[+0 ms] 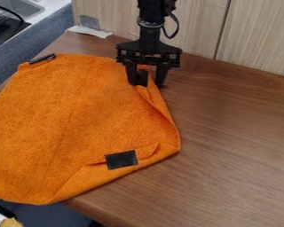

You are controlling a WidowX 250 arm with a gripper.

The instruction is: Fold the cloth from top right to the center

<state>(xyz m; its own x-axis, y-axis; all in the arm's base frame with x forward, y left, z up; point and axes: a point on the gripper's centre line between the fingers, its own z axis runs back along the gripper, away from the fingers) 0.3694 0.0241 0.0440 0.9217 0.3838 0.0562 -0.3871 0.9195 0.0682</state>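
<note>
A brown wood-grain counter (239, 124) spans much of the view, below pale panelling (257, 40) that has a dark vertical seam. The large orange cloth (67, 115) lies across the counter's left side, its lower left part reaching past the near edge. Its right margin is turned inward in a narrow fold (159, 108), and the lower right margin is folded over too, rumpled near the right corner. A blue-grey fabric surface (11, 60) lies beyond the counter at the left.

The black robot arm (149, 26) hangs from the top edge, its end effector (147, 84) down at the cloth's upper right corner. Its 2 fingers stand spread, with orange cloth between them; a small dark piece also shows there, perhaps a patch on the cloth.

A metal sink (23, 6) is at the upper left. A black square patch (121, 160) sits on the lower right fold, and a thin black strip (42, 58) marks the upper left corner.
</note>
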